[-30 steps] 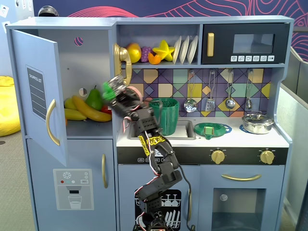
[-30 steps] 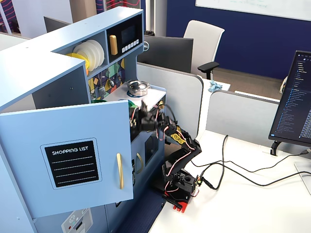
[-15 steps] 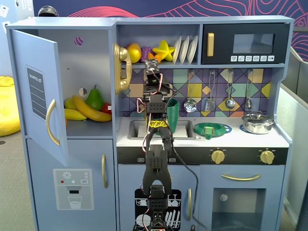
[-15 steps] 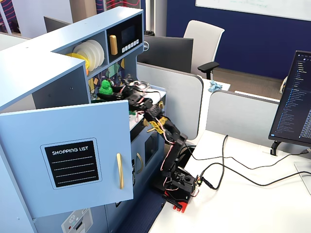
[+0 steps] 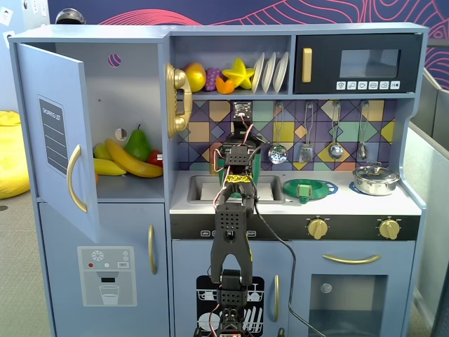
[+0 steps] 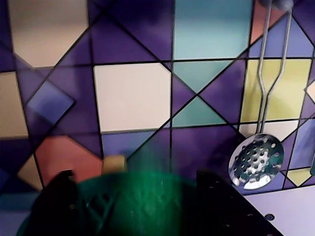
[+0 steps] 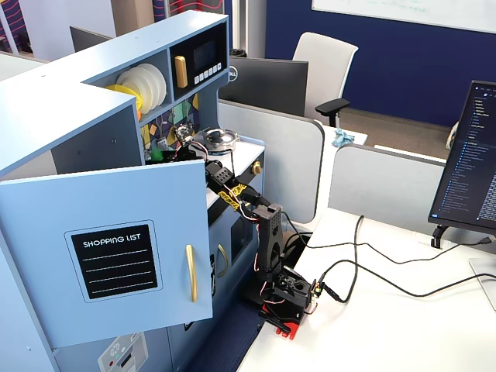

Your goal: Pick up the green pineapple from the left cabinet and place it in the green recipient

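My gripper point(image 6: 133, 176) reaches toward the tiled backsplash above the sink point(image 5: 203, 188). A blurred green bumpy body fills the gap between its two black fingers point(image 6: 58, 199) in the wrist view; it looks like the green pineapple point(image 6: 147, 206), held. A dark green edge shows beyond the left finger. In a fixed view the dark green ribbed recipient point(image 5: 258, 168) stands just right of and behind the gripper point(image 5: 244, 146), mostly hidden by the arm. The left cabinet point(image 5: 126, 98) stands open, its door point(image 5: 52, 133) swung out; no pineapple shows inside.
Bananas point(image 5: 126, 160), a dark green pear point(image 5: 138, 144) and a red piece lie in the cabinet. A shallow green dish point(image 5: 309, 188) and a steel pot point(image 5: 375, 179) sit on the counter. Utensils hang on the backsplash, a slotted spoon point(image 6: 256, 160) close to my right. A gold phone point(image 5: 179, 98) hangs nearby.
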`<state>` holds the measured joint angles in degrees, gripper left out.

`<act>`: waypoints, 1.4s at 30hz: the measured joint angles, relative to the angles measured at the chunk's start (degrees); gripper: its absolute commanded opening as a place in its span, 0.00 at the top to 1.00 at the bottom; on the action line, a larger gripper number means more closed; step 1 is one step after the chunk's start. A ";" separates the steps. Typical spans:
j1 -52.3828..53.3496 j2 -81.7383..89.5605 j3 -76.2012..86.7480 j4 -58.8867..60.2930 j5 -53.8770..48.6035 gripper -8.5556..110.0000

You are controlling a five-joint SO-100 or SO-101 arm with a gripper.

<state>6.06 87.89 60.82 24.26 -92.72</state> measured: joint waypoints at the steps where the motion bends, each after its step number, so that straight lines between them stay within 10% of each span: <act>1: 0.09 0.00 0.00 0.00 0.18 0.70; 10: -1.23 14.85 9.93 1.41 -2.46 0.73; 28: -0.88 84.90 100.37 24.79 3.43 0.80; 42: -3.78 94.57 111.09 51.86 3.25 0.88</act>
<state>2.29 182.46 171.91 76.11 -89.47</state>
